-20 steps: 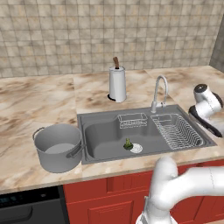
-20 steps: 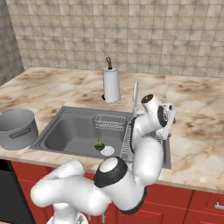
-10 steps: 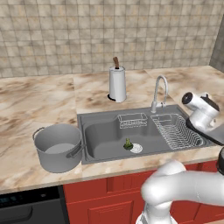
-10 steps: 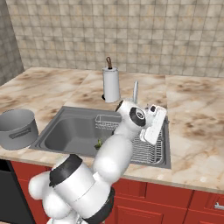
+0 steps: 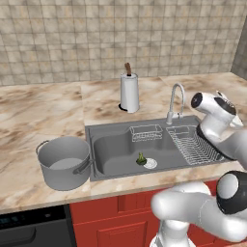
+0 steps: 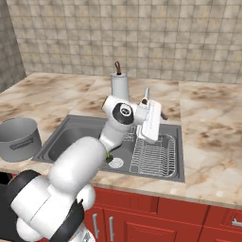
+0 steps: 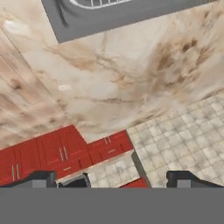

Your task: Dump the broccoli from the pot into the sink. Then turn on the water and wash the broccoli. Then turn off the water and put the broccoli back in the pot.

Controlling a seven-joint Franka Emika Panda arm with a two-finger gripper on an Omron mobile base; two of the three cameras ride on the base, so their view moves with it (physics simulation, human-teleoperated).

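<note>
The broccoli (image 5: pixel 141 158) lies on the floor of the sink (image 5: pixel 113 152) beside the round drain (image 5: pixel 150 164). In the right base view the broccoli (image 6: pixel 109 158) peeks out from behind my arm. The grey pot (image 5: pixel 65 161) stands upright on the counter left of the sink, and I see nothing inside it. My gripper (image 6: pixel 150 136) hangs over the dish rack, just in front of the curved faucet (image 5: pixel 175 100). In the hand view my gripper (image 7: pixel 111 178) is open, fingertips (image 7: pixel 40 177) wide apart with nothing between them. No water runs from the faucet.
A white paper-towel roll (image 5: pixel 129 92) stands behind the sink. A small wire basket (image 5: pixel 146 132) sits at the basin's back and a dish rack (image 5: pixel 193 144) fills the right side. Marble counter (image 7: pixel 109 83) stretches to the right, with red cabinets (image 7: pixel 52 153) below.
My arm has swung left across the right side of the sink, bringing the hand up close to the faucet. The broccoli and pot have stayed put. The gripper has stayed open.
</note>
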